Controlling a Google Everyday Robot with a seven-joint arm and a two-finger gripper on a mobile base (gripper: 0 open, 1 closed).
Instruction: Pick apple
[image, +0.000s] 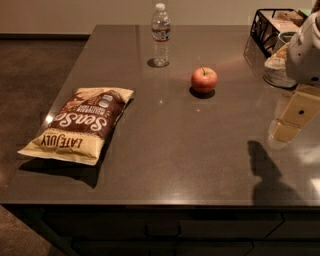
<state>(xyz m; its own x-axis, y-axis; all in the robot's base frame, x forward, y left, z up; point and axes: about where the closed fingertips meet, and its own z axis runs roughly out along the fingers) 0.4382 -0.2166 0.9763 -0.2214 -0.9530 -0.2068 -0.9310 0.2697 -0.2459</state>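
The apple (204, 80) is small, round and red with a yellowish patch near the stem. It stands upright on the dark countertop (190, 150), a little right of centre toward the back. My gripper (288, 128) hangs above the counter at the right edge of the camera view, to the right of the apple and nearer the front, well apart from it. It holds nothing that I can see. Its shadow falls on the counter near the front right.
A clear water bottle (160, 36) stands behind and left of the apple. A brown and cream chip bag (80, 122) lies at the left. A black wire basket (270, 27) and a stack of bowls (277, 70) sit at the back right.
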